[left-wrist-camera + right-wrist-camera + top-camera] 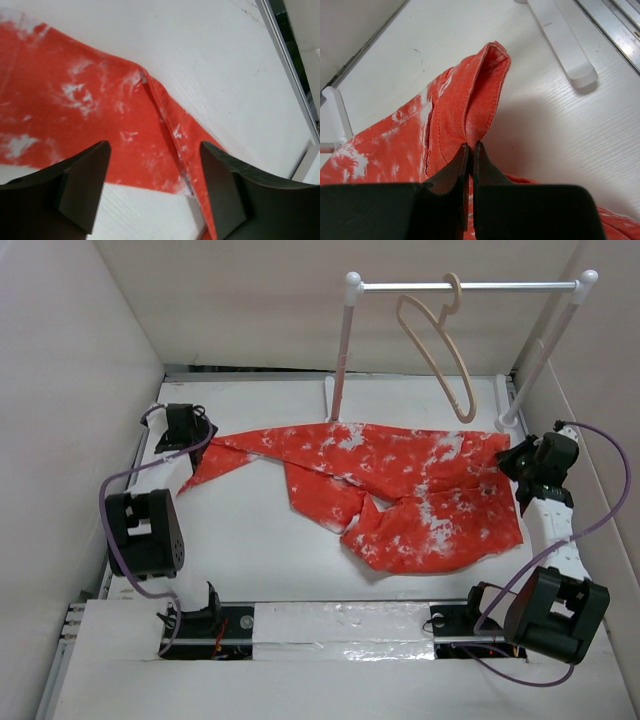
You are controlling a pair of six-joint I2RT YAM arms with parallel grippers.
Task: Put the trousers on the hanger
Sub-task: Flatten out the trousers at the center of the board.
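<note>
The left gripper (154, 145) rises from the bottom edge, its two dark fingers (82, 190) standing wide apart with nothing clamped between them. Beneath the gap lie the trousers (75, 100), red-orange mottled with white, filling the left and centre of the frame. A folded seam edge runs diagonally from upper centre toward the lower right finger. Bare white table (215, 60) fills the upper right, bounded by a metal rail (290, 65) at the right edge.

The trousers (420, 490) lie on the white table (250, 550).
</note>
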